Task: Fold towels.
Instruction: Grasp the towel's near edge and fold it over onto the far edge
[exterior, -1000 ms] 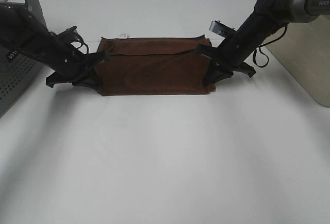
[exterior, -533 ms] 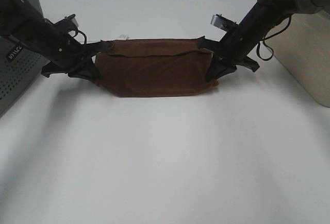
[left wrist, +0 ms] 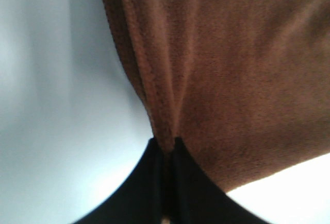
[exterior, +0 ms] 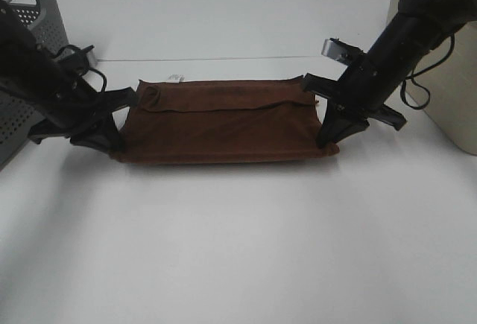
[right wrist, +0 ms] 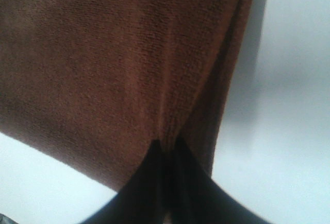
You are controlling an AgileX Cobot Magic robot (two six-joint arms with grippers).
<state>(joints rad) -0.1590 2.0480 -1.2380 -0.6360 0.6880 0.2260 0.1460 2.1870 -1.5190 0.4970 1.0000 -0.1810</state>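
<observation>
The dark reddish-brown towel (exterior: 223,123) is stretched between both grippers over the white table, folded double, with its small white tag (exterior: 175,78) at the far left corner. My left gripper (exterior: 112,144) is shut on the towel's near left corner; the left wrist view shows the cloth (left wrist: 216,69) pinched between the black fingers (left wrist: 154,167). My right gripper (exterior: 328,142) is shut on the near right corner; the right wrist view shows the cloth (right wrist: 118,59) running into the closed fingers (right wrist: 154,172).
A grey perforated basket (exterior: 26,11) stands at the far left, behind my left arm. A beige container (exterior: 447,86) stands at the right edge. The white table (exterior: 238,242) spreads in front of the towel.
Both grippers have pulled the towel toward the front of the table and moved further apart, stretching it wider and flatter. Both stay shut on its corners.
</observation>
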